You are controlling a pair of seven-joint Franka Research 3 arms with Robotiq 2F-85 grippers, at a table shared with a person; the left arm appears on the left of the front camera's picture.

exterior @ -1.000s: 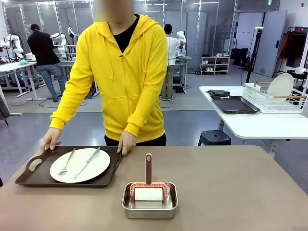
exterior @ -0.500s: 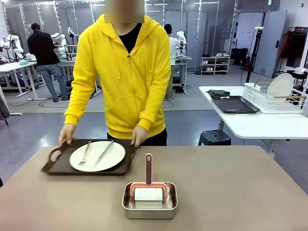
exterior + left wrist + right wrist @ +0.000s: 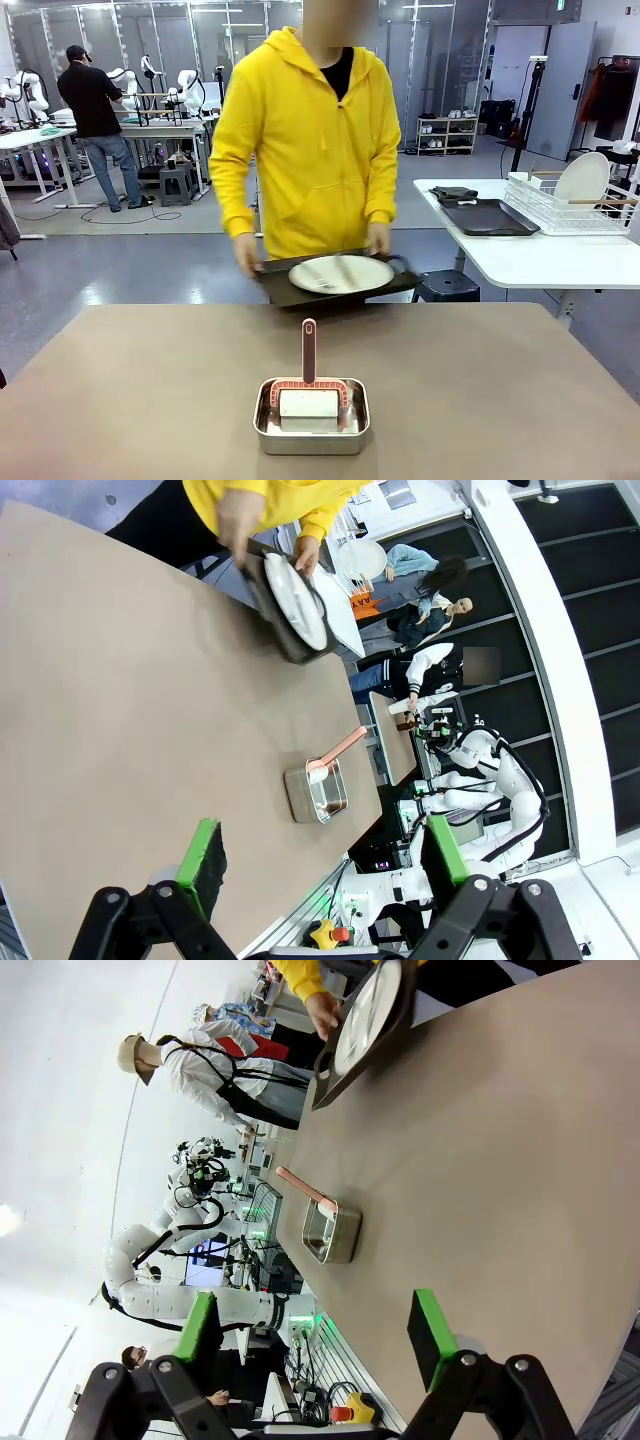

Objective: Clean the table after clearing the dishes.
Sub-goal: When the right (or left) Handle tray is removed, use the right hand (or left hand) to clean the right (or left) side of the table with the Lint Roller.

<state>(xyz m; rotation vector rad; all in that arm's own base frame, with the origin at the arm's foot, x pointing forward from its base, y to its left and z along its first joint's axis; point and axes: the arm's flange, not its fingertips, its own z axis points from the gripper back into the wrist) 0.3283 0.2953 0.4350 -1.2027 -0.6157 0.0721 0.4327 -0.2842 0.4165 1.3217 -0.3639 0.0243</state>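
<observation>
A person in a yellow hoodie stands at the far edge of the tan table (image 3: 150, 400) and holds a dark brown tray (image 3: 290, 292) in both hands, clear of the tabletop. On the tray lies a white plate (image 3: 340, 274) with blurred cutlery. The left wrist view shows the tray and plate (image 3: 295, 605) tilted, far from my open left gripper (image 3: 322, 858). My right gripper (image 3: 313, 1330) is also open, with the same plate (image 3: 362, 1015) far off. Both grippers hang above the table's near side with nothing between their fingers.
A small steel pan (image 3: 310, 430) holding a white pad with a pink handle (image 3: 309, 350) sits at the table's near middle, also the pan (image 3: 317, 792) and the pan (image 3: 330, 1232). A white side table (image 3: 530, 262) at right carries a wire rack (image 3: 570, 205) and a dark tray (image 3: 485, 217).
The person has lifted the tray with the plate off the table's left side and carried it right, up over the far edge. Both grippers stay open and still.
</observation>
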